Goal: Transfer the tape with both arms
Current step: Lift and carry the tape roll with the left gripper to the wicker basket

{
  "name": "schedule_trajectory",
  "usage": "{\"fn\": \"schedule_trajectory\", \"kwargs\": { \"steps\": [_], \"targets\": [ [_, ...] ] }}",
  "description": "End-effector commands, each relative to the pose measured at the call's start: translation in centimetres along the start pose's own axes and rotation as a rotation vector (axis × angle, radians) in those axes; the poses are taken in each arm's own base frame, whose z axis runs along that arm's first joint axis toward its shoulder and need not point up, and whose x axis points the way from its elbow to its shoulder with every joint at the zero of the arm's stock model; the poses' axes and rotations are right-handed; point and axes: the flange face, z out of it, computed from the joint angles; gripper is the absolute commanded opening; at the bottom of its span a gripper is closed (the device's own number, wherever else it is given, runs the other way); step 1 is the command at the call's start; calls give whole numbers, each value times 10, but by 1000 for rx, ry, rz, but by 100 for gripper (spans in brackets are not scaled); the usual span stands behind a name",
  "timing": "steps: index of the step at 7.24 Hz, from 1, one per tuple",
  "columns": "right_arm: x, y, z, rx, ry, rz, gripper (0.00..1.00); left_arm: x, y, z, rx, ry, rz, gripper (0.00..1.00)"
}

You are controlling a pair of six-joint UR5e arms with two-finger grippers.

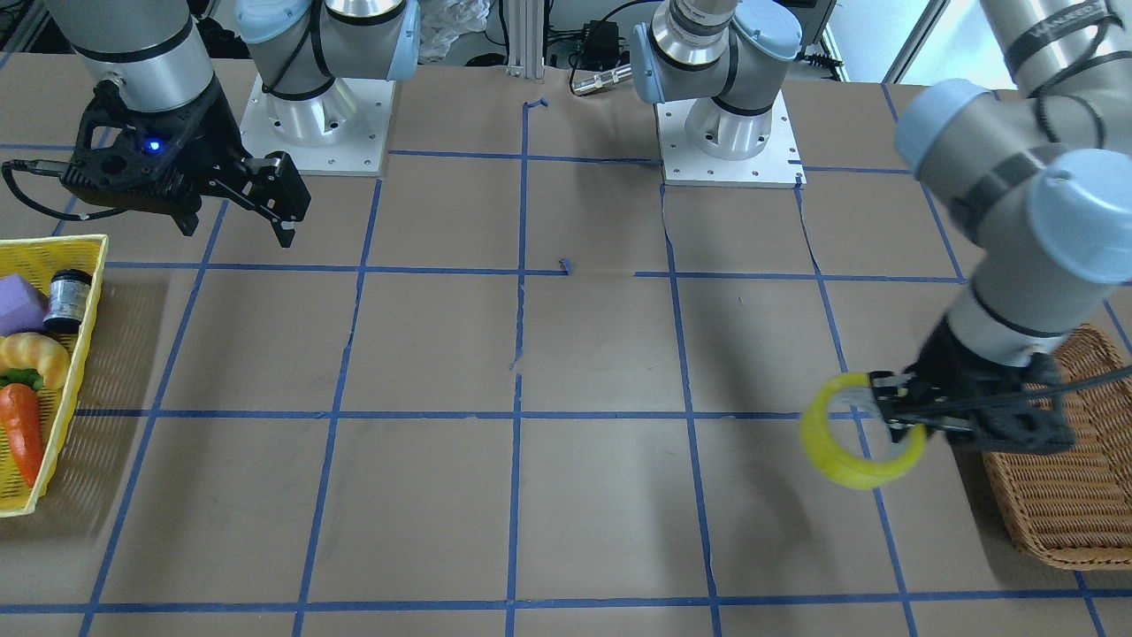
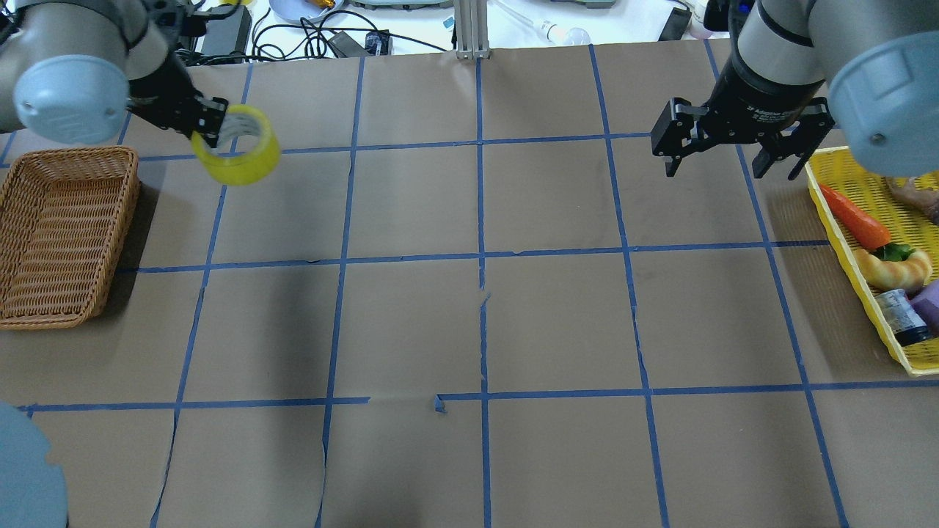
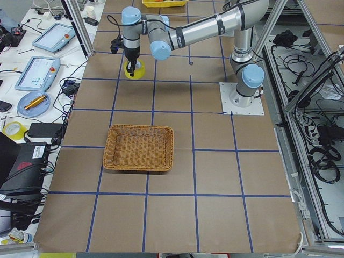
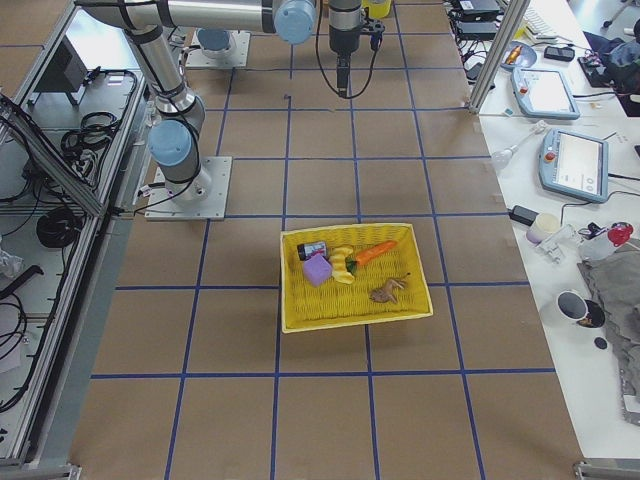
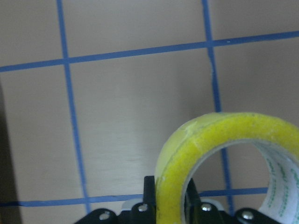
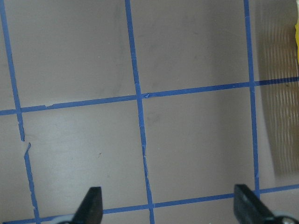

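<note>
The yellow tape roll with its white core hangs above the table in my left gripper, which is shut on the roll's wall. In the front view the tape and left gripper are just beside the wicker basket. The left wrist view shows the roll clamped between the fingers. The tape also shows in the exterior left view. My right gripper is open and empty, far across the table near the yellow basket; it also shows in the front view and the right wrist view.
An empty brown wicker basket sits on the table on my left side. A yellow mesh basket on my right side holds a carrot, a croissant, a purple block and a small black-capped jar. Blue tape lines grid the brown table.
</note>
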Motion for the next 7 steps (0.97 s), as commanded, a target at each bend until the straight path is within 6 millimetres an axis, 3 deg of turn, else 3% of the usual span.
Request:
{"fn": "schedule_trajectory", "kwargs": {
  "steps": [1, 2, 3, 4, 5, 7],
  "targets": [
    [0, 0, 0, -1, -1, 3, 100, -162, 31, 22, -19, -19, 120, 8],
    [0, 0, 1, -2, 4, 3, 100, -219, 43, 37, 4, -32, 187, 7],
    [1, 1, 1, -13, 6, 9, 100, -262, 53, 68, 23, -4, 215, 7],
    [1, 3, 3, -31, 9, 13, 100, -292, 64, 102, 29, 21, 209, 7],
    [2, 6, 6, -55, 14, 13, 100, -309, 72, 126, 28, 19, 223, 7],
    [3, 9, 8, -81, 32, 9, 100, -312, 77, 172, 18, 61, 202, 10]
  ]
}}
